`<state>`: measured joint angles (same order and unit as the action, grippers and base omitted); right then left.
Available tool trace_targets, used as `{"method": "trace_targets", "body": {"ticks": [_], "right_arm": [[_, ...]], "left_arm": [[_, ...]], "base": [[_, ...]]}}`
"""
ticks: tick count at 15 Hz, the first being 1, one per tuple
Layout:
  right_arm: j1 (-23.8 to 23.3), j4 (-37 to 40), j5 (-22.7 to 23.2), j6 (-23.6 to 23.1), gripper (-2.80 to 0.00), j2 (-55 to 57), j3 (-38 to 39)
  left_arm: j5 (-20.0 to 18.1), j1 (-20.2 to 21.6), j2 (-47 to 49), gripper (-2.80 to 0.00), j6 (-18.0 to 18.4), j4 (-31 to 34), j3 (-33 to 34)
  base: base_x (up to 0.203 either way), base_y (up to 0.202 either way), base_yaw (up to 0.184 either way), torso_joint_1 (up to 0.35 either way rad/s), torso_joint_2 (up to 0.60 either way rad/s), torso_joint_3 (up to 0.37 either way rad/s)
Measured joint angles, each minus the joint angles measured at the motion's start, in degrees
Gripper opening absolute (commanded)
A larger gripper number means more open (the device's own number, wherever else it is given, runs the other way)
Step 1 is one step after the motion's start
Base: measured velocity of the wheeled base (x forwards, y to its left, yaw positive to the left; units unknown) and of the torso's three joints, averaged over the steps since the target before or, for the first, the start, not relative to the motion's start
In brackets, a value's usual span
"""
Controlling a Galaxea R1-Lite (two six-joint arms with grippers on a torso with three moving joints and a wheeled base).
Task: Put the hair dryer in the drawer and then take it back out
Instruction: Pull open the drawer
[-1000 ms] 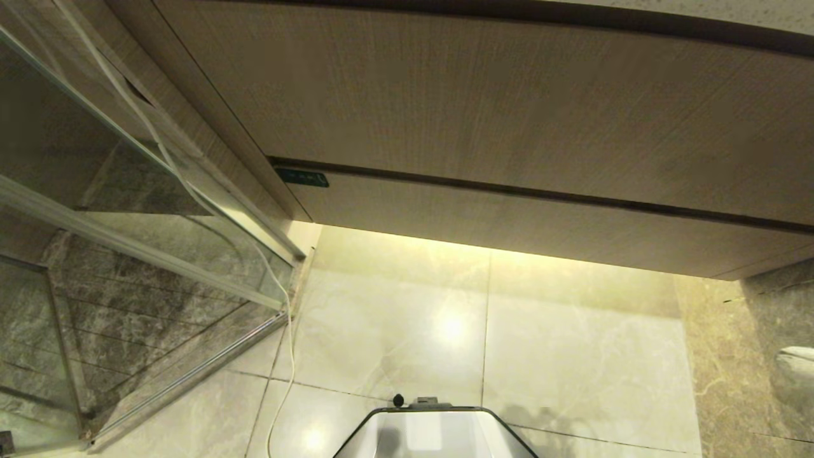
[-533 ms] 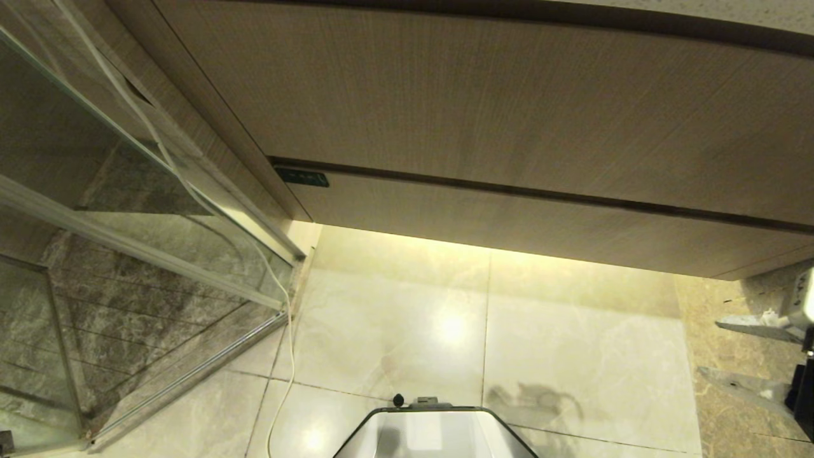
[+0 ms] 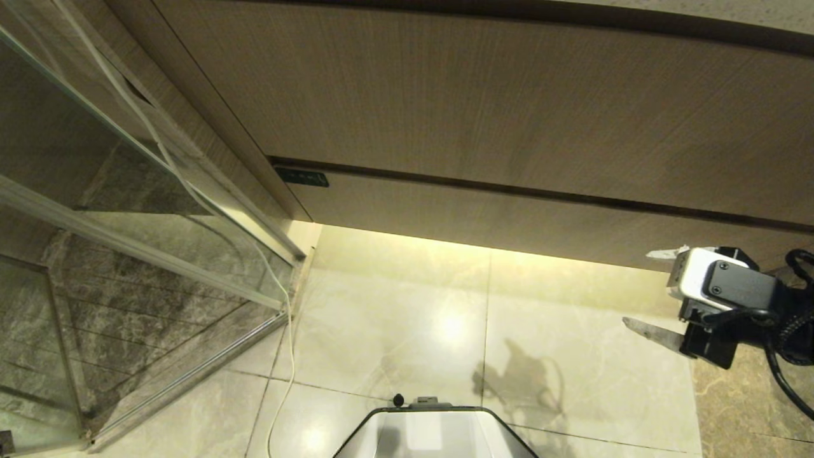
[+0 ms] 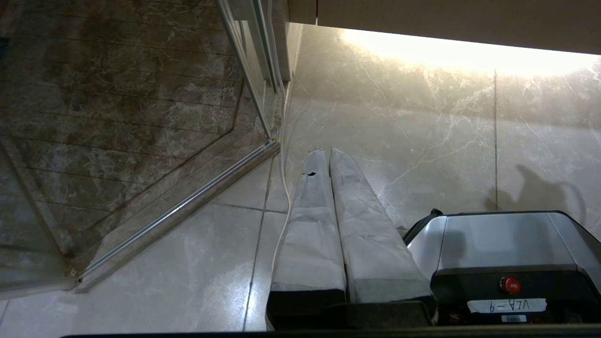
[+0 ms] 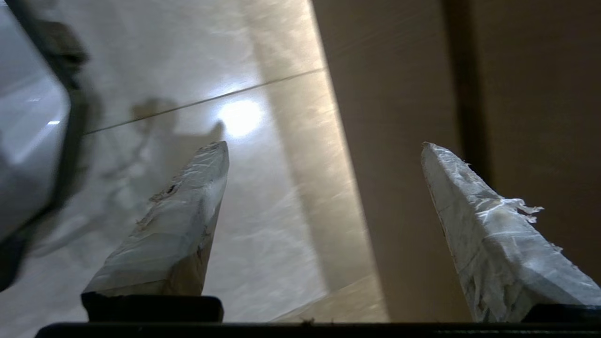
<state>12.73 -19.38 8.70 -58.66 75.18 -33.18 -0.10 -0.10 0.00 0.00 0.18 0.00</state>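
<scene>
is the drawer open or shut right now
Shut. The drawer front sits flush under the taller panel, with only a thin dark seam between them and none of its inside showing. The right gripper is near, not touching.

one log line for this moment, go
drawer: shut | dryer: unseen | right gripper: open, empty, by drawer's right end | left gripper: shut, parked
</scene>
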Motion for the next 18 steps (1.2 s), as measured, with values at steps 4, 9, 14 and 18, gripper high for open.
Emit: {"method": "trace_targets", "body": {"ticks": [4, 9, 14, 18], "right_arm": [[-0.74, -13.55, -4.51, -9.75, 0.0, 6.76, -1.4], [-1.23, -17.08, -9.45, -10.94, 0.0, 13.61, -4.45], [-1.23, -16.81, -9.5, -10.55, 0.0, 20.7, -9.02], [-1.65, -16.73, -8.96, -10.27, 0.0, 25.5, -13.16]], "left_arm": [[0.0, 0.05, 0.0, -2.8, 0.0, 0.0, 0.0], [0.0, 0.0, 0.0, -2.8, 0.0, 0.0, 0.0], [0.0, 0.0, 0.0, -2.8, 0.0, 0.02, -0.02], [0.0, 0.0, 0.0, -2.8, 0.01, 0.0, -0.02]], "base": [[0.0, 0.0, 0.0, 0.0, 0.0, 0.0], [0.0, 0.0, 0.0, 0.0, 0.0, 0.0], [0.0, 0.0, 0.0, 0.0, 0.0, 0.0], [0.0, 0.0, 0.0, 0.0, 0.0, 0.0]]}}
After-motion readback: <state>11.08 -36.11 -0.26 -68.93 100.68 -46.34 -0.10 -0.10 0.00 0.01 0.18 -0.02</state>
